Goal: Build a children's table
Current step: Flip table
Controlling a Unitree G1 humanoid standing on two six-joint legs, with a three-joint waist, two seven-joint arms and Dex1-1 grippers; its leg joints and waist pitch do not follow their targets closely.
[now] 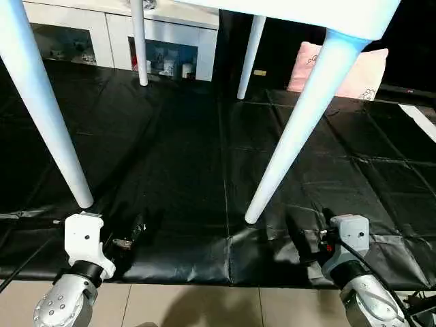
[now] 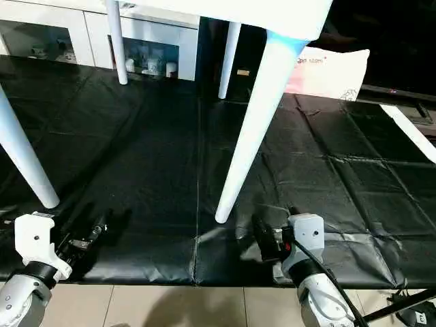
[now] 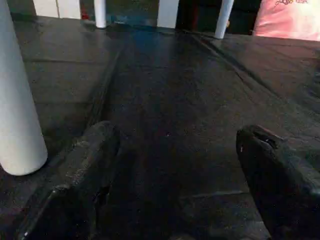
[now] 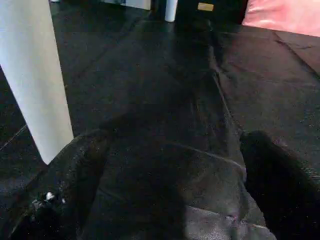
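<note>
The children's table stands upright on the black mat [image 1: 184, 170]. Its white tabletop [image 1: 306, 13] runs along the top of the head views, carried by four tapered white legs. The two near legs [image 1: 48, 116] [image 1: 300, 116] slant down to the mat just ahead of my arms. The two far legs [image 1: 139, 41] [image 1: 250, 48] stand by the cabinet. My left gripper [image 1: 133, 235] lies low on the mat, right of the near left leg [image 3: 17, 100], open and empty. Right of the near right leg's [image 4: 37, 75] foot, my right gripper [image 2: 266, 242] is open too, holding nothing.
A white glass-door cabinet [image 1: 75, 34] lines the back wall. A pink pillow [image 1: 354, 68] leans at the back right. The mat's front edge meets pale floor tiles [image 1: 191, 306] under my wrists. A white strip [image 1: 419, 119] lies at the mat's right side.
</note>
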